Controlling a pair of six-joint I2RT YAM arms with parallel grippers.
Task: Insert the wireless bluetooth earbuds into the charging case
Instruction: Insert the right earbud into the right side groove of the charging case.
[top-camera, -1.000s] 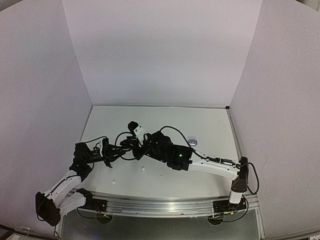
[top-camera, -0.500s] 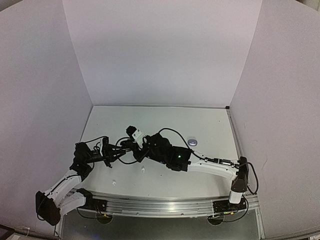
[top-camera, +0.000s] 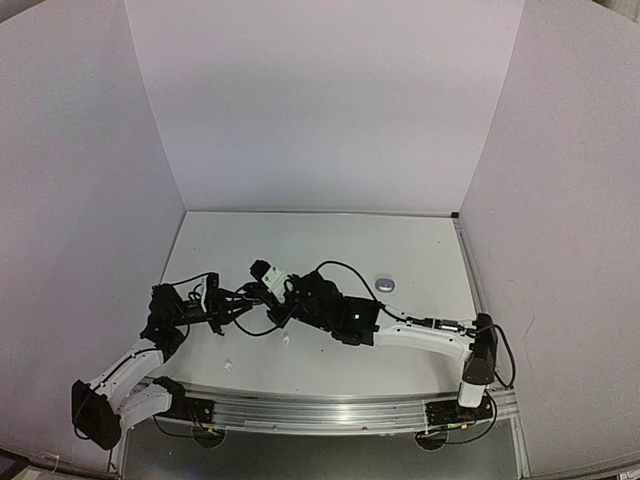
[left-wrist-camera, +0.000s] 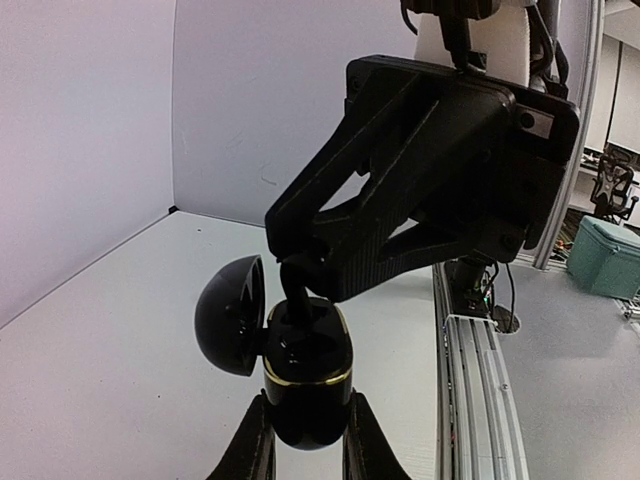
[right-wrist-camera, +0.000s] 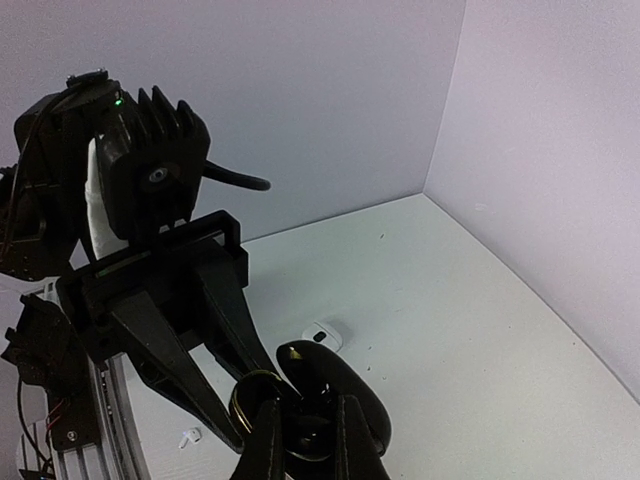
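Observation:
My left gripper (left-wrist-camera: 305, 410) is shut on the black charging case (left-wrist-camera: 305, 355), holding it upright above the table with its lid (left-wrist-camera: 230, 315) swung open to the left. My right gripper (right-wrist-camera: 306, 425) reaches down to the open case (right-wrist-camera: 335, 390) and is nearly shut on a small dark earbud (right-wrist-camera: 306, 432) sitting in the case's well. In the left wrist view its fingertips (left-wrist-camera: 293, 285) are just above the case mouth. In the top view both grippers (top-camera: 250, 300) meet at the left-centre of the table. The earbud is mostly hidden by the fingers.
A white case (right-wrist-camera: 322, 335) lies on the table behind the black one. A loose white earbud (right-wrist-camera: 188, 437) lies near the front rail; two white specks (top-camera: 228, 365) (top-camera: 287, 341) show there. A silvery grey case (top-camera: 385, 284) sits right of centre.
My right gripper has moved left and slightly toward the near edge, closing in on the case held by the left gripper. The left arm has barely moved.

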